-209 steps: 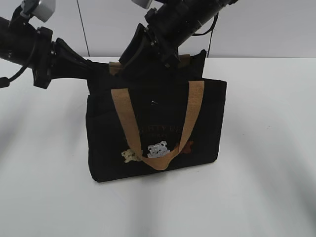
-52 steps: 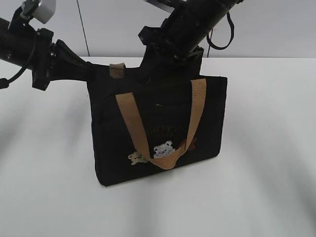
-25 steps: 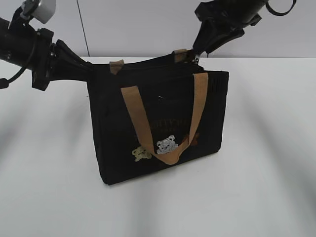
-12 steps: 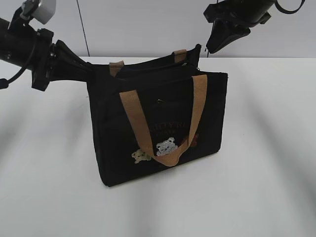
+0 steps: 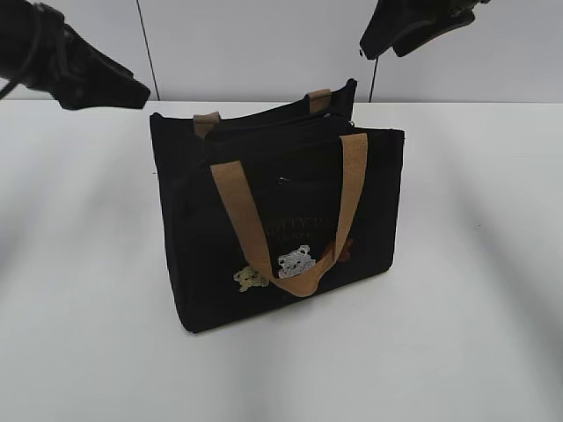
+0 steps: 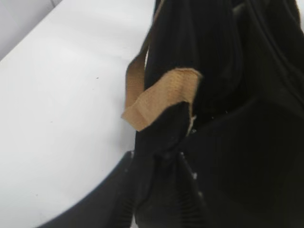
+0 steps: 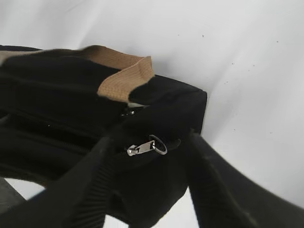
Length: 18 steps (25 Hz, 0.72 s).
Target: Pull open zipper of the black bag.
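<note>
- The black bag (image 5: 281, 229) is standing upright on the white worktop (image 5: 475, 290), its tan handles (image 5: 347, 189) draping down the front.
- The zipper (image 7: 147, 147) pull is lying at the bag's right end corner, and the top is looking parted.
- The right gripper (image 7: 147, 190) is hanging spread above that corner, pinching nothing.
- The left gripper (image 6: 159, 190) is sitting spread by the bag's left end; I'm seeing no pinch, though dark fabric is blurring it.
- Risk, I'm guessing: with nothing bracing it, the soft bag could topple if an arm is brushing a handle.
- Faint gold lettering (image 5: 303, 227) is showing on the front, too dim to read; bear patches (image 5: 295, 261) are sitting below.
</note>
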Motion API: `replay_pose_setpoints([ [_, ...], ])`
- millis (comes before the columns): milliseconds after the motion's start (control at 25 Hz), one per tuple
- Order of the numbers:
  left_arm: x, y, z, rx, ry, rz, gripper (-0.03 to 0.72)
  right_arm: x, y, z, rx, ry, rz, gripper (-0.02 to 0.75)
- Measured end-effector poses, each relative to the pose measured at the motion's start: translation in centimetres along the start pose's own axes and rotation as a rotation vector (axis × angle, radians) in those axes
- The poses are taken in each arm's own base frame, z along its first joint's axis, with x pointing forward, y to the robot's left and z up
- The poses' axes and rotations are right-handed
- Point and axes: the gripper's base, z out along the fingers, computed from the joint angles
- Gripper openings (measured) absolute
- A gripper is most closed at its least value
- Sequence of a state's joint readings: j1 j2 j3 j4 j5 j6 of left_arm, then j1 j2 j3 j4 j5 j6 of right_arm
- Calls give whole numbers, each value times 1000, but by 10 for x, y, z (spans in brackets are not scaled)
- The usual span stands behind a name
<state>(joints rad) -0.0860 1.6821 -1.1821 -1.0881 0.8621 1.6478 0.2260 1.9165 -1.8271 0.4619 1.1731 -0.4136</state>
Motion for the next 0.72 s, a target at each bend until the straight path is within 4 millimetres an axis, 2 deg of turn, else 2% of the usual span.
replay_pose_setpoints([
  [120,-13,-1,-20,-120,-5,-129,446,2,8,-19,9,-9,-41,396],
  [240,-26,-5,-46,-250,-17,-248,483,4,14,-40,71,-26,-98,409],
  [400,-38,-17,-83,-396,14,-437,491,10,16,-75,238,-32,-158,410],
  [520,-31,-29,-106,-493,157,-563,491,16,21,-106,350,-69,-133,410],
  [720,-8,-48,-145,-682,490,-664,493,30,45,-160,424,-187,-137,410],
])
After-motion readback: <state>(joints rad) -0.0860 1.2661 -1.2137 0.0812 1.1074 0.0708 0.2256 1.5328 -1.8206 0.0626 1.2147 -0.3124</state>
